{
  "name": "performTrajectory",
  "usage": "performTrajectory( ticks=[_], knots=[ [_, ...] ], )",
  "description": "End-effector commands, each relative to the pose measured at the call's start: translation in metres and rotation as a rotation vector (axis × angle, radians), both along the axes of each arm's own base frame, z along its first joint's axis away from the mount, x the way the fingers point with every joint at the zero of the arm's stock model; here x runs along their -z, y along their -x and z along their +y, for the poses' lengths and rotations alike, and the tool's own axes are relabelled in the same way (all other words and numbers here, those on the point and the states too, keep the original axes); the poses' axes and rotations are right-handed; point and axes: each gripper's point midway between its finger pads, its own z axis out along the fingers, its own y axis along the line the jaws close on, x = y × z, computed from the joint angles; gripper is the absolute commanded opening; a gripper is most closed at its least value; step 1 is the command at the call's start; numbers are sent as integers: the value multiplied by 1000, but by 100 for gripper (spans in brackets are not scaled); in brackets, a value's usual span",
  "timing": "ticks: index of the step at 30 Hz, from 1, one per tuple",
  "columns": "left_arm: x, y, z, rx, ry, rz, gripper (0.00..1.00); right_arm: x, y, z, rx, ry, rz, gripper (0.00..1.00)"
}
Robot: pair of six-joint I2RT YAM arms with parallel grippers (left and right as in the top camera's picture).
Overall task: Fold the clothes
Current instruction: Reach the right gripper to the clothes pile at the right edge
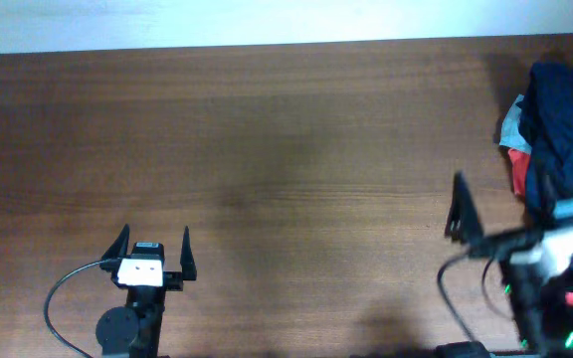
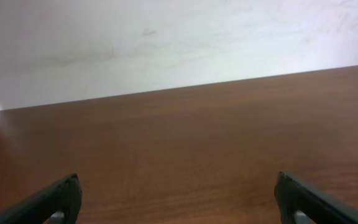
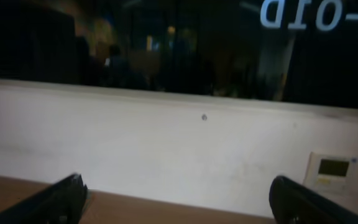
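Navy-red-grey heap (image 1: 563, 104) lying at table's (image 1: 267, 149) right edge, shorts indistinguishable within it, right gripper (image 3: 179, 202) hovering just beside, jaws standing wide apart, left gripper (image 1: 155, 232) sitting well away, jaws likewise spread.

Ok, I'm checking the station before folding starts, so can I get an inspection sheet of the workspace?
Surface: brown wooden table, no marks seen.
Job's things: nothing seen laid out; cannot tell what the heap holds.
Clutter: the heap of navy, red and pale grey-blue garments at the table's right edge.
Grippers: left gripper and right gripper both open, holding nothing.
Cables: black cable loops beside the left arm; second cable beside the right.
Surroundings: white wall behind the table; dark window above.
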Motion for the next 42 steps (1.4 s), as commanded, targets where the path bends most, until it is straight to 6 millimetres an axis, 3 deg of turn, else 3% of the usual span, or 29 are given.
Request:
performTrajectory(
  ticks=[1, 5, 8, 13, 15, 18, 24, 29, 33, 38, 42],
  knots=[
    [1, 0, -2, 12, -1, -4, 99, -21, -33, 0, 20, 18, 108, 98],
    [1, 0, -2, 12, -1, -4, 99, -28, -72, 2, 26, 151, 304, 98],
    [1, 0, -2, 12, -1, -4, 99, -21, -97, 1, 28, 224, 465, 99],
    [1, 0, -2, 12, -1, -4, 99, 10, -126, 17, -71, 215, 696, 98],
    [1, 0, -2, 12, -1, -4, 99, 28, -139, 9, -25, 230, 762, 98],
    [1, 0, -2, 12, -1, -4, 99, 54, -157, -18, 112, 255, 850, 98],
    [1, 0, -2, 12, -1, -4, 99, 120, -190, -95, 372, 233, 1050, 98],
    [1, 0, -2, 12, -1, -4, 99, 156, -216, -169, 585, 221, 1100, 99],
    [1, 0, -2, 12, -1, -4, 99, 184, -231, -217, 681, 188, 1111, 99],
    [1, 0, -2, 12, -1, -4, 99, 211, -245, -256, 741, 150, 1103, 98],
    [1, 0, -2, 12, -1, -4, 99, 229, -258, -269, 737, 126, 1093, 98]
  ],
)
